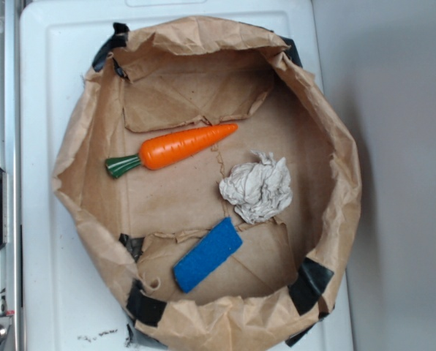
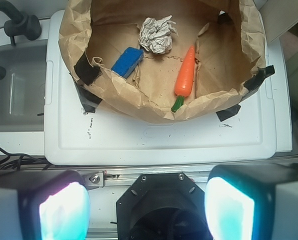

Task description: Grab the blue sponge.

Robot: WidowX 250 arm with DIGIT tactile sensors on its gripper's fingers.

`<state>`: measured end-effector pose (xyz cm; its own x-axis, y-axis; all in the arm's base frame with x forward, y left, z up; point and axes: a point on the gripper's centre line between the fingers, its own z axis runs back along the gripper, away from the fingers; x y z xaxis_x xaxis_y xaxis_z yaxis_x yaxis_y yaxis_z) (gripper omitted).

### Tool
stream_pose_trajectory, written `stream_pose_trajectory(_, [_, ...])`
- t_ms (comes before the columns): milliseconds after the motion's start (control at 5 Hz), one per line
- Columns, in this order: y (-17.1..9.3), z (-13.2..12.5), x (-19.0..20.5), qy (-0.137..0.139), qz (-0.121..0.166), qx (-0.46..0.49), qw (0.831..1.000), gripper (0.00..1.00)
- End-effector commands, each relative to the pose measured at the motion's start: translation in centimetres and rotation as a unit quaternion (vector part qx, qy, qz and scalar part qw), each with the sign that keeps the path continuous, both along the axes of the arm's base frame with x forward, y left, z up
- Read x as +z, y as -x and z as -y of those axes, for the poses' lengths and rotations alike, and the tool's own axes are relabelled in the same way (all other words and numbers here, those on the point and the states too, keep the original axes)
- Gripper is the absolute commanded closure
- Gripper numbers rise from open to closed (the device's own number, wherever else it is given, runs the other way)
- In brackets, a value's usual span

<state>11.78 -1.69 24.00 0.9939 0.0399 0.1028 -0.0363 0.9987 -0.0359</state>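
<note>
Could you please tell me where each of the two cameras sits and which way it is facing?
Exterior: overhead, looking straight down into the paper-lined bin; no hand shows.
Wrist: on the arm, back from the bin, looking forward and down at it; the open hand fills the bottom edge, fingers wide apart.
Both show the blue sponge, toy carrot and crumpled paper.

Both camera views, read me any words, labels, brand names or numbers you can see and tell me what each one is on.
No readable text in either view.
The blue sponge, orange toy carrot, crumpled paper ball and brown paper basin carry no lettering.
Small black marks on the white lid look like scuffs, not letters or numbers.
</note>
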Motion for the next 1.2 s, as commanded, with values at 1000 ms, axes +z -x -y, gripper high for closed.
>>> stream_pose_trajectory(1000, [-13.5,-0.7,-4.8,-0.003,-0.016,0.169,0.986,0.00])
